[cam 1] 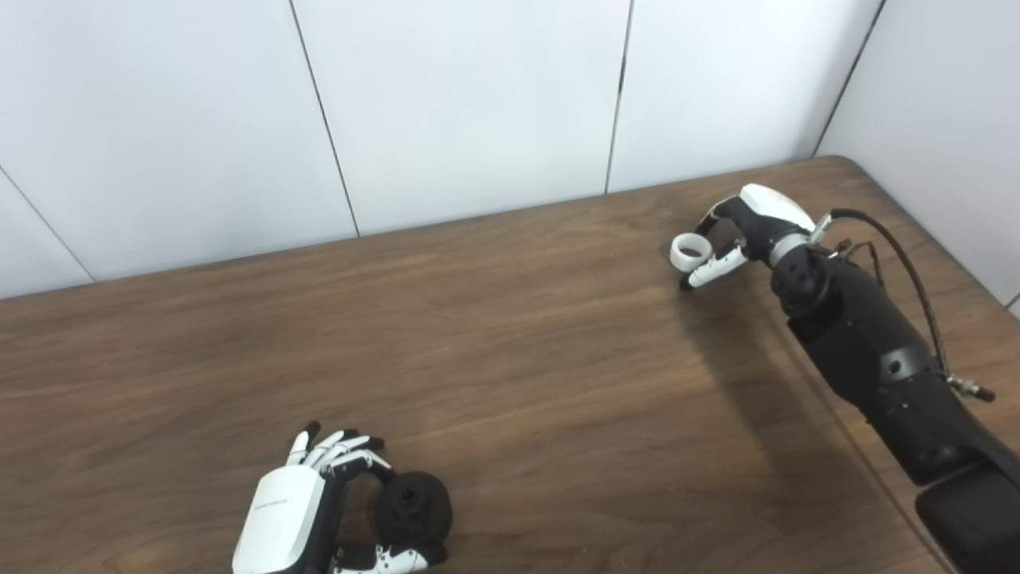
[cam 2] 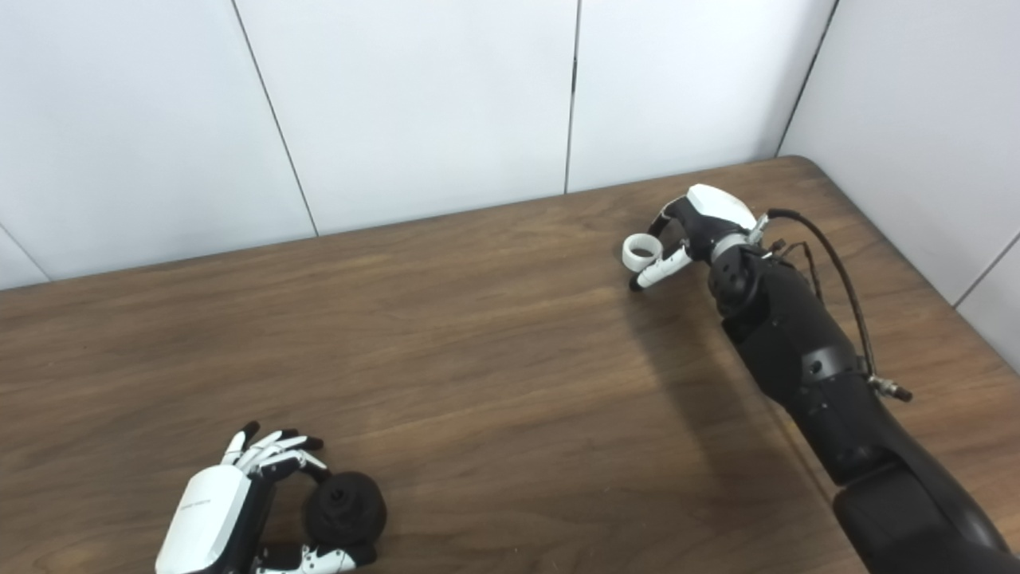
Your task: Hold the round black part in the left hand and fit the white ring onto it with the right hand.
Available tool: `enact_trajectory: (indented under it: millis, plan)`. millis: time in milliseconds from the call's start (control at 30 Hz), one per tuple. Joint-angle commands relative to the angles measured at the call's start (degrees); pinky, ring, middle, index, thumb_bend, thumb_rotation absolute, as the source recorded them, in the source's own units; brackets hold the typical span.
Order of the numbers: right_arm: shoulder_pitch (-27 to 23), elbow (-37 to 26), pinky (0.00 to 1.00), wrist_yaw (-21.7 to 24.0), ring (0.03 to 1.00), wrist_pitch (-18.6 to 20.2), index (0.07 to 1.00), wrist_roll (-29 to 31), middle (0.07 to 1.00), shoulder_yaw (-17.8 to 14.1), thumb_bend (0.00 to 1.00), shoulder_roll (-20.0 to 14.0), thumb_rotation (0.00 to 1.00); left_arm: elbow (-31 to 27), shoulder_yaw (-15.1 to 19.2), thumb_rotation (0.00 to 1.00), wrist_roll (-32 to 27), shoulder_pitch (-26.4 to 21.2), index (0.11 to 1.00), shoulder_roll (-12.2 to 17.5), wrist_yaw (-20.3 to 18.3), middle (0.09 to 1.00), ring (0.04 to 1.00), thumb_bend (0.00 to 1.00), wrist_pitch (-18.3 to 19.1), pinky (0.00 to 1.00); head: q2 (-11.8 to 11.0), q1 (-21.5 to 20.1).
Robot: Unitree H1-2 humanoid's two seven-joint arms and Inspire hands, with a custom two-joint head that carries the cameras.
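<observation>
The round black part (cam 1: 413, 506) sits at the near left of the wooden table (cam 1: 510, 343), with a hole in its face. My left hand (cam 1: 307, 510) wraps it, a curled finger touching its top and the thumb against its underside, while the other fingers (cam 1: 339, 446) stretch out above. Far off at the back right, my right hand (cam 1: 737, 235) pinches the white ring (cam 1: 691, 251) between thumb and finger, just above the table. The ring's opening faces up. The two hands are far apart.
White wall panels (cam 1: 478, 104) run behind the table and along its right side. The table's rounded far-right corner (cam 1: 845, 163) lies just behind my right hand. A black cable (cam 1: 908, 271) loops off the right forearm.
</observation>
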Motion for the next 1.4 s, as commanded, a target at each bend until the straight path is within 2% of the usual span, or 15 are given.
enact_trajectory:
  millis: [0,133,533,833,1133,1367]
  plan:
    - [-1.8,-1.4,1.00,-2.7,0.985,-1.3,0.495,0.8,0.855,-1.4,0.54,-0.6,0.14,-0.5,0.2,0.05,0.4,-0.1,0.484,0.6,0.3,0.774,0.869,0.52,-0.3,1.00,0.0,0.1]
    - [-1.7,-1.9,0.98,-3.2,0.965,-1.1,0.487,0.8,0.832,-0.7,0.52,-0.8,0.13,-0.6,0.2,0.05,0.5,-0.1,0.484,0.5,0.0,0.775,0.868,0.52,-0.1,1.00,0.0,0.1]
    - [-1.6,-1.9,1.00,-2.8,0.971,0.0,0.487,0.9,0.841,0.2,0.52,-0.9,0.13,-0.9,0.4,0.05,0.2,-0.1,0.484,0.4,0.1,0.777,0.876,0.52,-0.1,1.00,0.1,0.1]
    - [-0.9,-3.1,1.00,-3.1,0.973,-0.9,0.487,1.8,0.834,0.1,0.52,-0.7,0.13,-1.2,0.2,0.05,0.7,0.0,0.484,0.4,-0.5,0.778,0.876,0.52,0.3,1.00,0.1,0.5]
    - [0.3,-8.8,1.00,-1.8,0.972,-1.9,0.487,2.2,0.828,0.7,0.52,-1.1,0.13,-1.0,-0.2,0.05,1.3,-0.1,0.484,0.0,-0.5,0.774,0.872,0.52,0.4,1.00,-0.2,1.7]
    - [1.7,-17.5,1.00,3.2,0.987,0.7,0.487,0.8,0.845,1.3,0.52,-0.8,0.13,-0.2,-0.8,0.05,1.5,-0.3,0.484,-0.4,0.4,0.773,0.867,0.52,0.1,1.00,-0.4,3.5]
